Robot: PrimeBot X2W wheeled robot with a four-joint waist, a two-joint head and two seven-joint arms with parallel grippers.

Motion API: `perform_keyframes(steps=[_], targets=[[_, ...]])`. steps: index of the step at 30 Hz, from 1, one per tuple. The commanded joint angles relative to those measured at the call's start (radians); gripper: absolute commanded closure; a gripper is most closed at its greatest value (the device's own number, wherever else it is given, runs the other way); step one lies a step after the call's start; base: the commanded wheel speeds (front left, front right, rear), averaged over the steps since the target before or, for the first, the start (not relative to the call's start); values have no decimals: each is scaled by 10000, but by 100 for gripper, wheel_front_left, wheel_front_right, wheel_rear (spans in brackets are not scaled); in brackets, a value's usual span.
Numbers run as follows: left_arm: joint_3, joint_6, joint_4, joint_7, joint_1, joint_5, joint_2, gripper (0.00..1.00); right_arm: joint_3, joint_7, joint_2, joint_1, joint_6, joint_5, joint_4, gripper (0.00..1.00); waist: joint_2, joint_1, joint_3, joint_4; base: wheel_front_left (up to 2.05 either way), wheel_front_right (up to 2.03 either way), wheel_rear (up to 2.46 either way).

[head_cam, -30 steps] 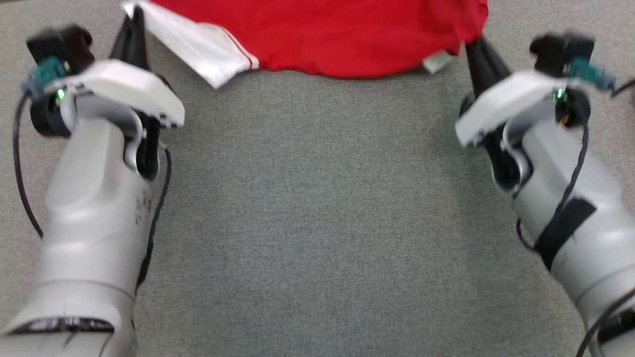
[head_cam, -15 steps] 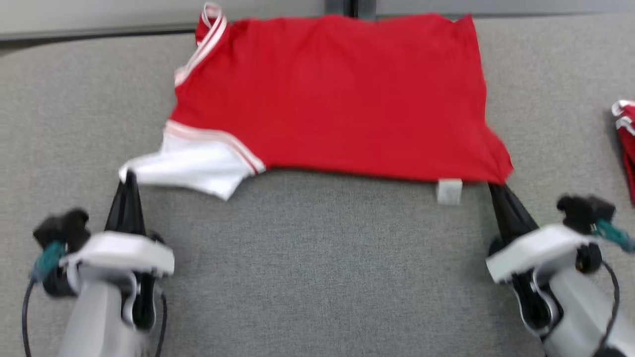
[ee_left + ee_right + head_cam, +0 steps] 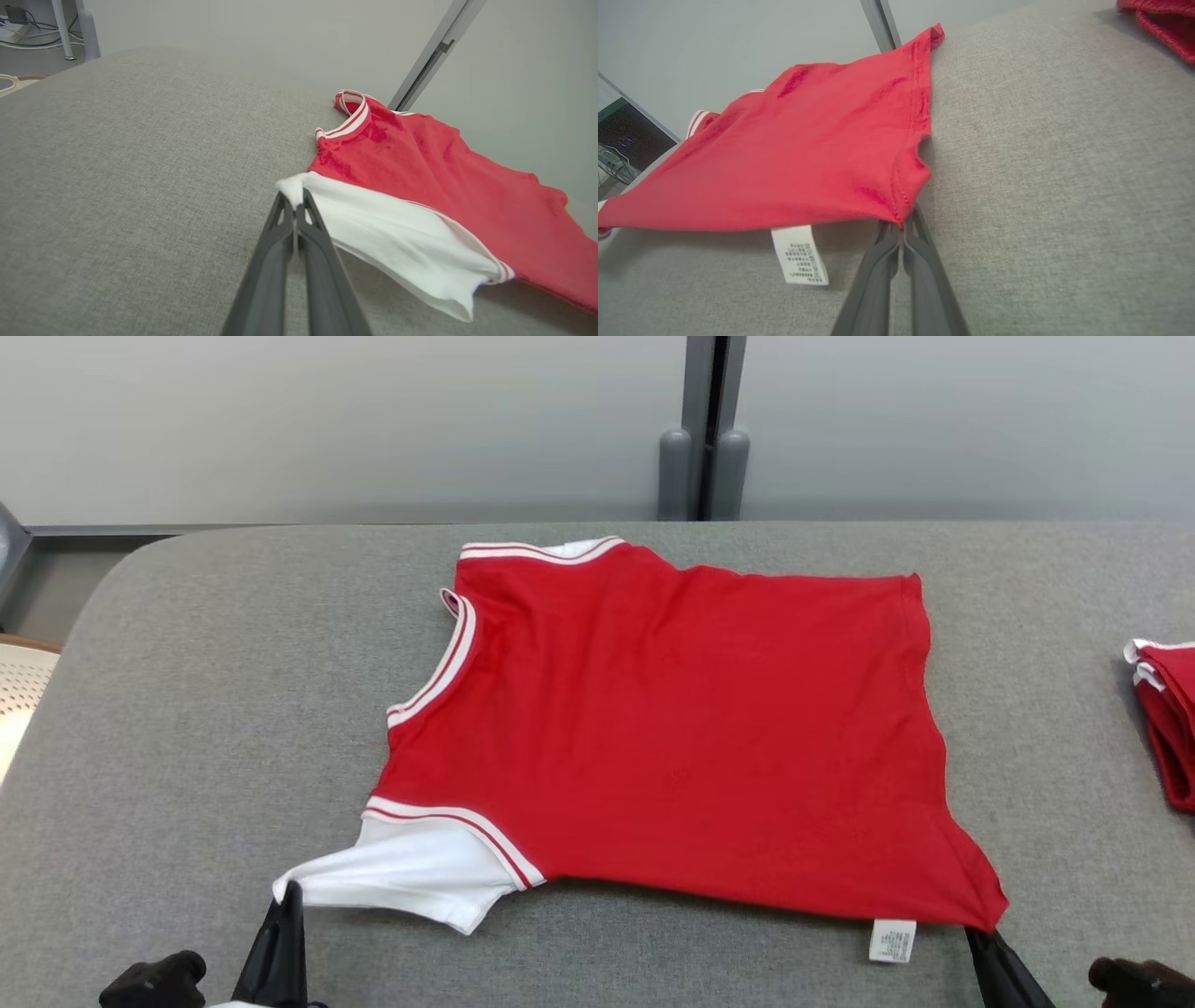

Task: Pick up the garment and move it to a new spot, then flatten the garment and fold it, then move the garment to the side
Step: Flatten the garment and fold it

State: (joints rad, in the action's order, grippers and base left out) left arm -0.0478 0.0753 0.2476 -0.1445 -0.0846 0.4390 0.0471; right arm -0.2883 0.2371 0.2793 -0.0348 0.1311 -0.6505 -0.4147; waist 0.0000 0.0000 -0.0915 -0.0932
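Both clamp the garment [image 3: 672, 728]: left gripper [image 3: 294, 205] sleeve [image 3: 397, 238], right gripper [image 3: 901, 231] hem [image 3: 896, 193]; wrist view resolves label [image 3: 799, 254] print.

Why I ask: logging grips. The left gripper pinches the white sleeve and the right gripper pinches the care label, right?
No. The left gripper pinches the white sleeve, but the right gripper pinches the red hem corner; the care label hangs free beside it, per the right wrist view.

The garment [image 3: 672, 728] lay flat mid-way across the table [image 3: 233, 709], left gripper [image 3: 291, 893] clamped on its near-left sleeve [image 3: 411, 875], right gripper [image 3: 974, 934] on its near-right corner (tag [image 3: 892, 940] hanging just beside that), a folded pile [image 3: 1167, 728] well off right.
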Motion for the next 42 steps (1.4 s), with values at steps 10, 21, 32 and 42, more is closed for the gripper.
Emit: perform_keyframes(steps=[10,21,32,42], targets=[[222,-987,-3253,2023,-2220,182,70,100,1330,-1320,-603,-2381,-7,819,1531,100,0,0,808,-531,0,0,0],[621,-1051,-3453,2109,-1453,908,62,100,1891,-2569,-1370,-2109,-4,1369,2500,100,0,0,410,-145,0,0,0],[669,-282,-1216,2181,2026,1636,303,100,1974,-3563,-1068,-56,-4,1334,2265,100,0,0,-748,317,0,0,0],[703,-135,1074,1307,3428,1514,368,0,1554,-2481,-689,1031,-4,1196,1968,0,0,0,-1301,331,0,0,0]])
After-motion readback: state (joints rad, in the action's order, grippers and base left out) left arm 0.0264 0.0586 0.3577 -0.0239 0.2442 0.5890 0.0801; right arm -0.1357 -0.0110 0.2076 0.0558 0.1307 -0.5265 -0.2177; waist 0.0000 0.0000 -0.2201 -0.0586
